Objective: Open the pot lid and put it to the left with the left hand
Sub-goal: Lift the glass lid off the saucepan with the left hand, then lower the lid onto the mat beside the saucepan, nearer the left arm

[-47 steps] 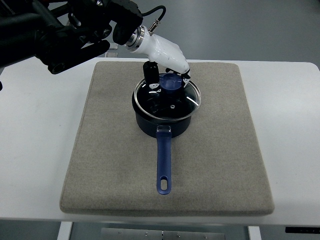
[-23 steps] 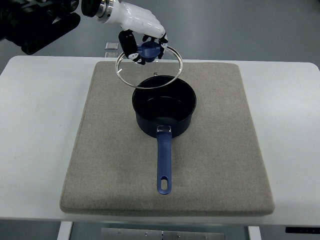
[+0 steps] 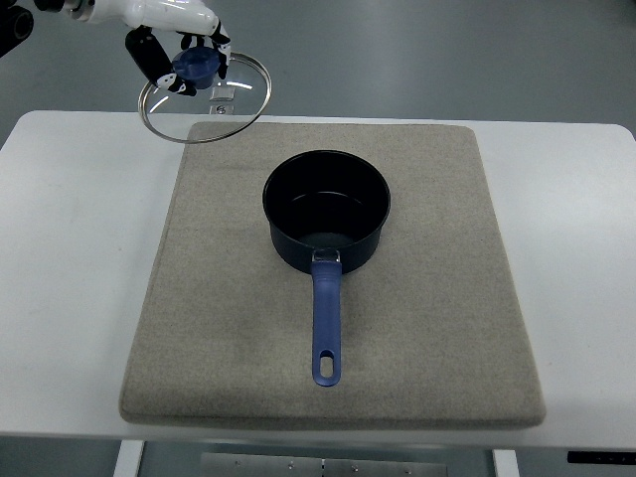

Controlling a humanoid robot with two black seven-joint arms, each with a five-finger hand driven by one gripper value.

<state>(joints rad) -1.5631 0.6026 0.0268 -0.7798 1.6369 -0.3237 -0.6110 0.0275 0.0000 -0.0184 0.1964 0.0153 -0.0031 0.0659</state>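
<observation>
Top view: glass lid (image 3: 206,97) is gripped by its blue knob (image 3: 197,66) in left hand (image 3: 174,45) fingers, upper left of frame. Since half a second ago it has been carried left, clear of saucepan (image 3: 326,214). Lowering onto worktop (image 3: 79,258) remains.

Dark blue pot (image 3: 326,221), blue handle (image 3: 326,328), blue-knobbed clear lid (image 3: 205,96), white hand (image 3: 174,45), grey-beige mat (image 3: 437,328), white table (image 3: 70,288)

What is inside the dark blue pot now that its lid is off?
The pot looks empty: only its dark inner wall and shiny bottom show. The near inner wall is hidden by the rim. The left hand holds the glass lid away.
</observation>
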